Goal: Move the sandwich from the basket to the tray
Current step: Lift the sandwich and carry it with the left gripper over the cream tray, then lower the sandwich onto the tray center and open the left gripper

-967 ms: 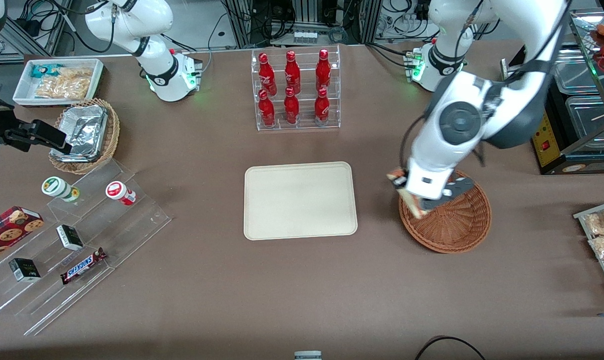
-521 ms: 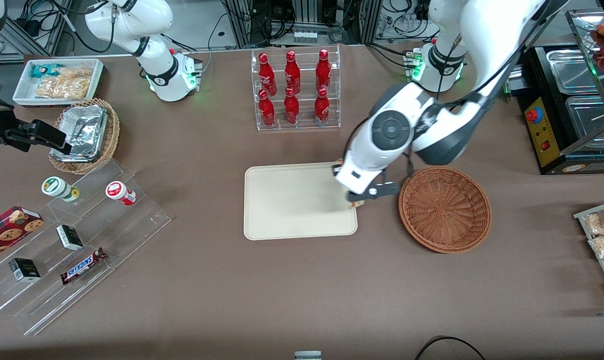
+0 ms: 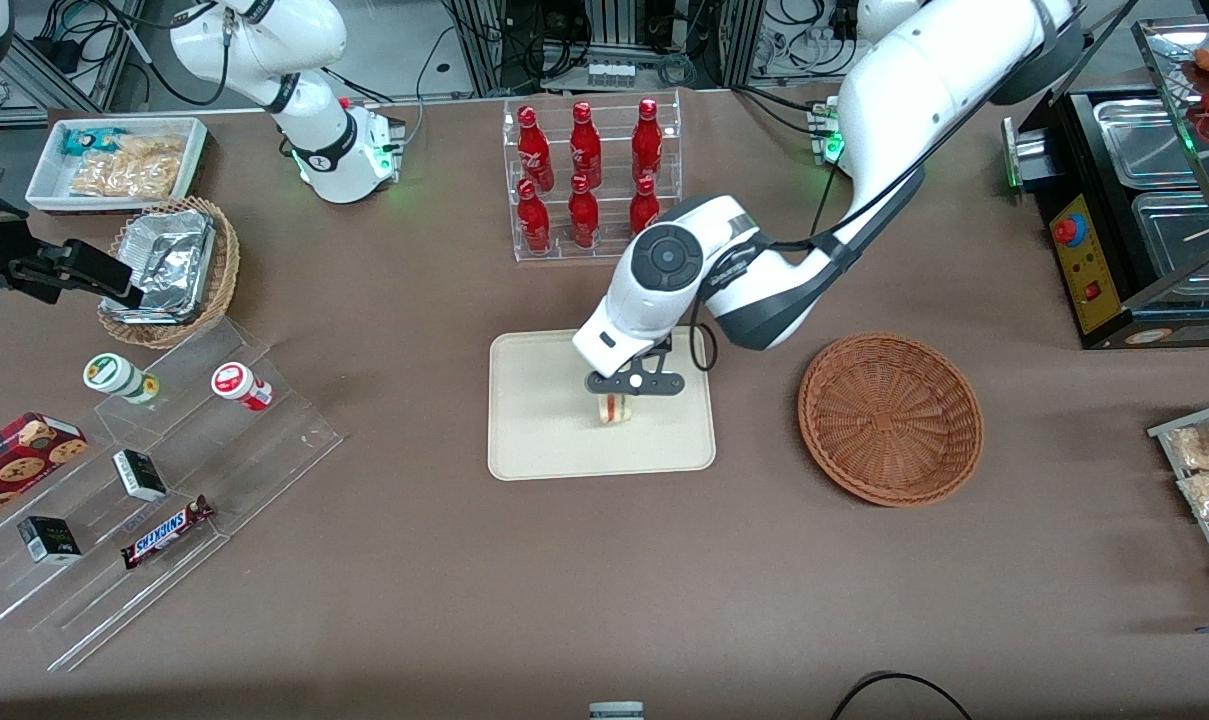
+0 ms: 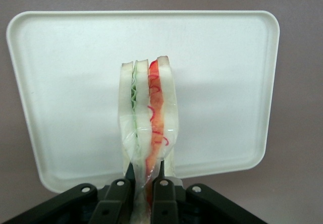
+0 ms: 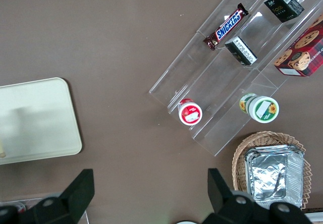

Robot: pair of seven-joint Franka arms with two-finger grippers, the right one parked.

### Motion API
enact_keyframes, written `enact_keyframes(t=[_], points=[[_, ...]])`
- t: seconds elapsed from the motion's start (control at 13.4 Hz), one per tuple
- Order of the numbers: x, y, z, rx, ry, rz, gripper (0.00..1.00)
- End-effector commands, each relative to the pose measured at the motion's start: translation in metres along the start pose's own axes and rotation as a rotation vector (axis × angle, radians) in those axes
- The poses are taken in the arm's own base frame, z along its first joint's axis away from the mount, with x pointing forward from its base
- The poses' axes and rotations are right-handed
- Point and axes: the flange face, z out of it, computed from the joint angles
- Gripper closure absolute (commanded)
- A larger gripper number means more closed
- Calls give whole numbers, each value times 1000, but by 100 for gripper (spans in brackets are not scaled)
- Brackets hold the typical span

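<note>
Where over tray (image 3: pixel 534 440): end effector (image 3: pixel 619 398) (sandwich (image 4: pixel 148 118) pinched)

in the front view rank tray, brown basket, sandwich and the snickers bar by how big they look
1. tray, with the gripper shut on the sandwich above it
2. basket
3. Snickers bar
4. sandwich, mostly hidden under the gripper, so unsure

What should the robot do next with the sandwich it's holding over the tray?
Probably lower it a little, then open the jaws. The gripper is shut on the sandwich, which hangs over the middle of the cream tray, and the wicker basket is already empty. Whether the sandwich touches the tray yet cannot be told, so a gentle descent seems safest.
</note>
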Motion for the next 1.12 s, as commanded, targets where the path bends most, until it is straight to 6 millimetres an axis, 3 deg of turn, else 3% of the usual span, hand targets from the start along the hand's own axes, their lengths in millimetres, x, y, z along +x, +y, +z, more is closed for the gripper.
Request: enact_keyframes(t=[0.0, 0.22, 0.52, 0.6, 0.67, 0.74, 0.82, 1.04], points=[[27, 14, 39, 36, 40, -43, 94], [36, 25, 72, 45, 75, -77, 94], [30, 32, 80, 34, 76, -64, 93], [29, 31, 82, 37, 73, -63, 84], [28, 31, 84, 39, 70, -59, 55], [27, 31, 85, 42, 69, -59, 6], [27, 31, 82, 42, 74, -58, 1], [32, 28, 61, 33, 88, -74, 0]])
